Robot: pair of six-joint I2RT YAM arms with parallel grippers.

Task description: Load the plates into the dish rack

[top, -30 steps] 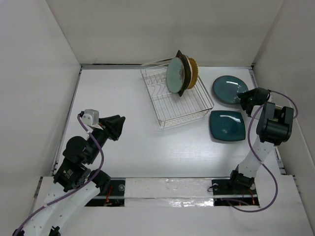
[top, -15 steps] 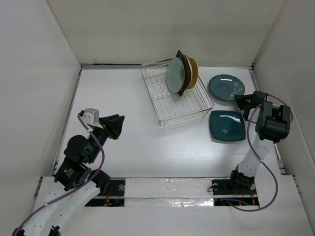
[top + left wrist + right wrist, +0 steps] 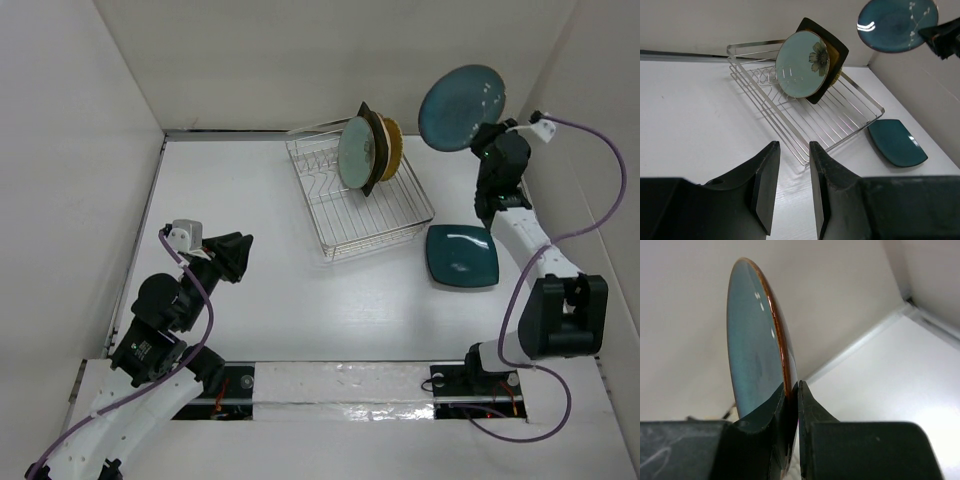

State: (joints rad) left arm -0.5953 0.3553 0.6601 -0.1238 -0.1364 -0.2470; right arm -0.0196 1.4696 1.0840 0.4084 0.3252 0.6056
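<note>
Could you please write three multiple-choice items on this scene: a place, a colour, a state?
1. The square teal plate is: A. flat on the table right of the dish rack B. in it C. held aloft
2. The rack's front plate is: A. red B. pale green C. black
3. The right gripper is: A. open B. out of view C. shut on the round teal plate
A, it lies flat beside the rack; B, its face is pale green; C, fingers pinch its rim.
</note>
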